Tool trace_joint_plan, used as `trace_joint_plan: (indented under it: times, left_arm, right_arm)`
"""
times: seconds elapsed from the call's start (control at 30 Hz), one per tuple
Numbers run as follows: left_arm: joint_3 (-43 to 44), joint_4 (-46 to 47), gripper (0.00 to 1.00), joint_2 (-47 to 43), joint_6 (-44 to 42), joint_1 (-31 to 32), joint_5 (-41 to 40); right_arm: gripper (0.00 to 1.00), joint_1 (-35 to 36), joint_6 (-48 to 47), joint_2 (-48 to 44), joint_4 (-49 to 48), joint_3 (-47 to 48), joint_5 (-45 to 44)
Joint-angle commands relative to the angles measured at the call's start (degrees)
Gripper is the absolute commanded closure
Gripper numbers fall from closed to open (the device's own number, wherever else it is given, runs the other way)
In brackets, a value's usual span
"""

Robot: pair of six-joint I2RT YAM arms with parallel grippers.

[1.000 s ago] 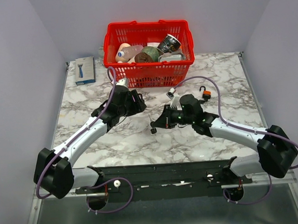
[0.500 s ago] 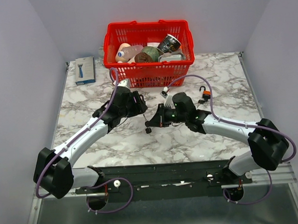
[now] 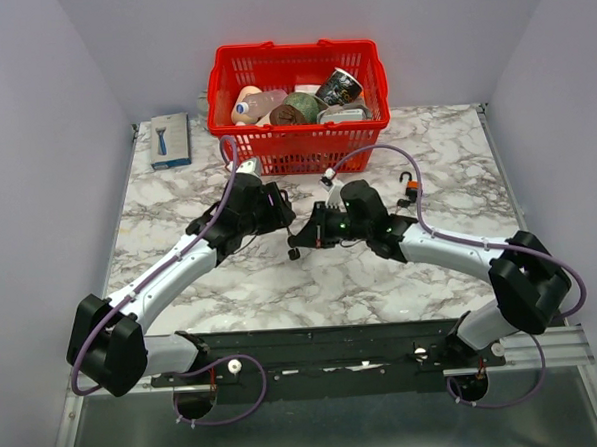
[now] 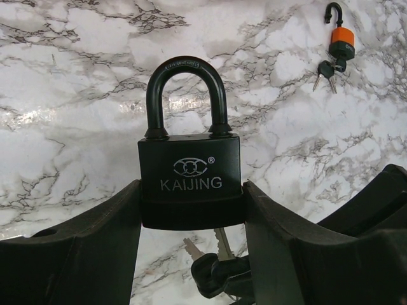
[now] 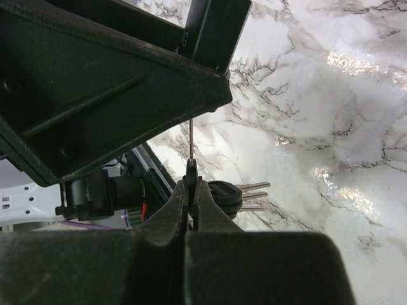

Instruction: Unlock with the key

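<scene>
Two robot arms meet near the middle of a white marble worktop. The left arm's fingers are clamped on the two sides of a black padlock marked KAIJING. They hold it upright above the worktop, with its shackle at 12 o'clock and seated in the body.

The right arm's fingers are pressed together on the head of a key. From the right wrist camera the blade is seen edge-on, pointing to 12 o'clock and reaching the underside of the dark mass of lock and left fingers. I cannot tell whether its tip is inside the keyhole. Spare keys on the same bunch stick out at 3 o'clock of the pinched head. In the left wrist camera they show just below the lock, at 6 o'clock.

From above, a small orange padlock with its shackle open lies on the marble at 2 o'clock of the right fingers, well apart from them. A red basket of groceries stands at 12 o'clock of the worktop. A blue package lies at 11 o'clock.
</scene>
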State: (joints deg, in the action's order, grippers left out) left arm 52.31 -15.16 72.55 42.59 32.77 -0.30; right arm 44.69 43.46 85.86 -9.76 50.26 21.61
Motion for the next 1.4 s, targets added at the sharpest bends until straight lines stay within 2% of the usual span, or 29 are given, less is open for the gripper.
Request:
trace_joint_plan:
  times: [0.0, 0.3, 0.73, 1.37]
  left_arm:
    - [0.51, 4.0, 1.0, -0.66, -0.75, 0.71, -0.76]
    - [0.42, 4.0, 1.0, -1.1, -0.75, 0.8, -0.76]
    - [0.33, 3.73, 1.0, -1.45, -0.75, 0.98, -1.2]
    - [0.16, 3.03, 1.0, -0.31, 0.92, 3.26, -3.04]
  right_arm:
    - [0.99, 0.31, 0.13, 1.59, -0.17, 2.47, -1.57]
    - [0.99, 0.4, 0.4, 3.34, 0.36, 4.06, -2.27]
    - [0.99, 0.31, 1.89, 1.94, 1.85, 3.18, -9.21]
    - [0.99, 0.31, 3.82, 2.29, -2.81, 5.64, -15.53]
